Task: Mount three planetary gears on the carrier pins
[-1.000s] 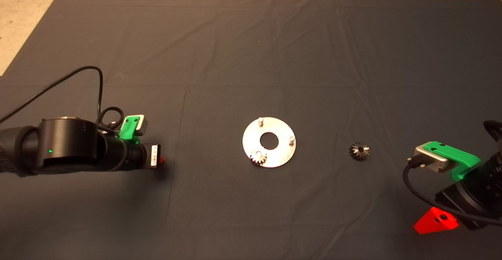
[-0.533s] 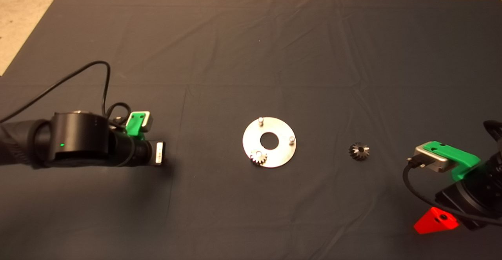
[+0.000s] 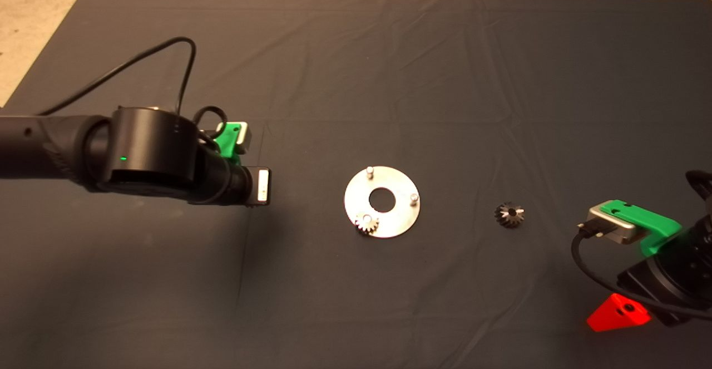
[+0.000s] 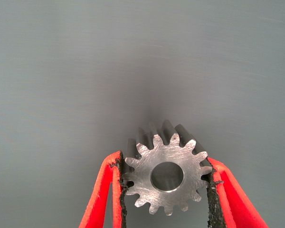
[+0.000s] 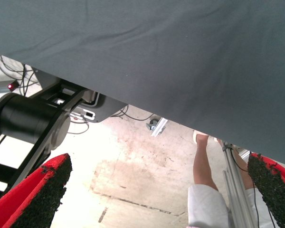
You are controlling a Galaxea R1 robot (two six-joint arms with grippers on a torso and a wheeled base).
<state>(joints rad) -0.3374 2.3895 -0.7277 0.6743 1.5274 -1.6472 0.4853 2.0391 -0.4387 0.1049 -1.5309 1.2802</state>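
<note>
Only our left wrist view showed the left pincer (image 4: 166, 190) pinching a planetary gear (image 4: 166, 173), bore facing the camera. Our right pincer (image 5: 159, 190) stood spread, parked at four o'clock.

**Arm and gripper pose**

Left arm extended in from the left edge, roughly level, wrist turned toward the mat's centre. Left gripper (image 4: 165, 190) clamped on a gear (image 4: 166, 175), one red finger (image 4: 104, 194) pressed against each toothed flank. Right arm parked at the lower right edge. Right gripper (image 5: 159, 192) spread wide, black pads (image 5: 42, 197) well apart, nothing between them.
</note>
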